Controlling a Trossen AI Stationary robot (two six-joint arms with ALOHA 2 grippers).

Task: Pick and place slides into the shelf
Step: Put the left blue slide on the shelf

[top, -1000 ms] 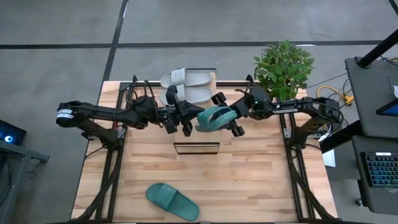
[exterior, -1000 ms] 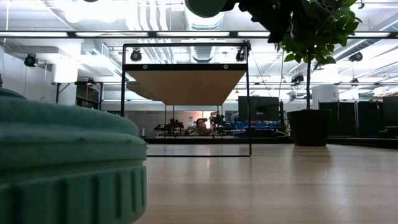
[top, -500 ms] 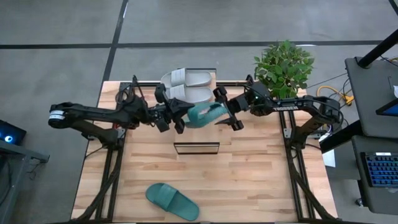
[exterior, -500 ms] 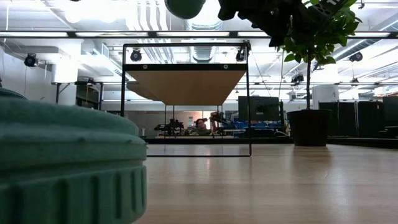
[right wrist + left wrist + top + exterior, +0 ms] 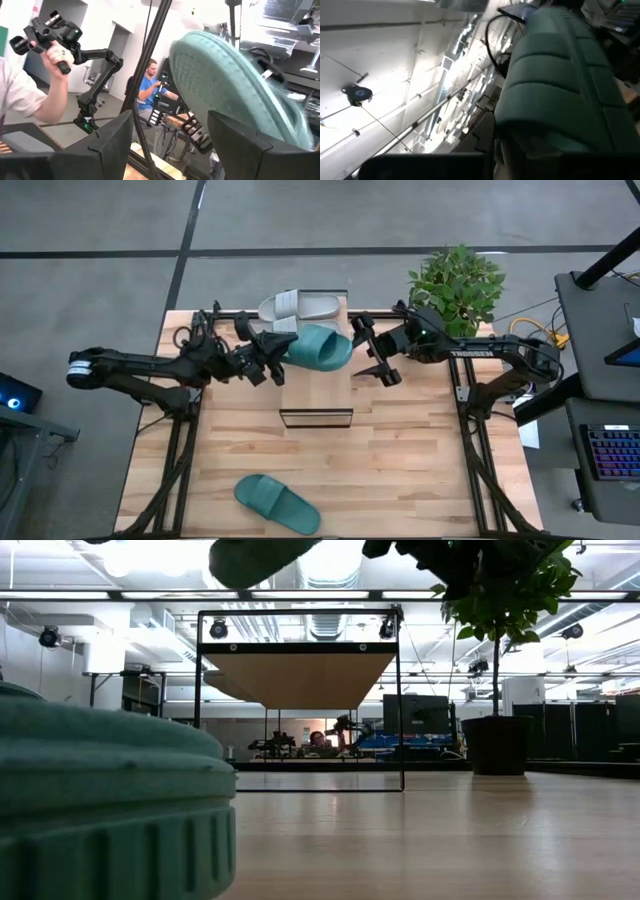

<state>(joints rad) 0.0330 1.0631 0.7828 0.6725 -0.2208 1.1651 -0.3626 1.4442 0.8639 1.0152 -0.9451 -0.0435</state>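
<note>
Since a second ago the teal slide [image 5: 318,348] has passed from the right gripper [image 5: 371,355], now open just right of it, to the left gripper [image 5: 268,360], clamped on it over the shelf [image 5: 340,304]. Low view: another teal slide [image 5: 105,810] fills the near left.
</note>
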